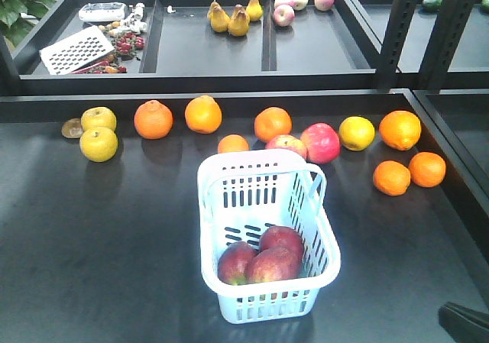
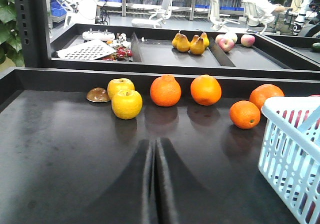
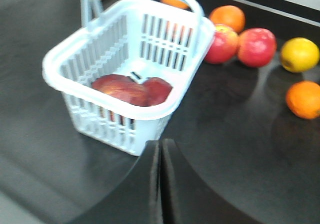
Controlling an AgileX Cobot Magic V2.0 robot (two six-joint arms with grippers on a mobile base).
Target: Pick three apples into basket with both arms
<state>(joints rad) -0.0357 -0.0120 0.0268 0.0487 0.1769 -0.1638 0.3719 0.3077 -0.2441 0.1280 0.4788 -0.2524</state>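
Each wrist view shows a gripper, left gripper and right gripper, as two smooth matte-black fingers tapering together. A black arm part shows at the front view's corner.

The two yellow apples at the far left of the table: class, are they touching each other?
Touching, it seems. In the left wrist view the front yellow apple overlaps the rear yellow apple with no table visible between them; the exterior front-facing view shows the same.

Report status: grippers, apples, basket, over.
Left gripper shut, empty. Right gripper shut, empty. Three dark red apples in the basket. Nothing blocking; oranges sit behind.
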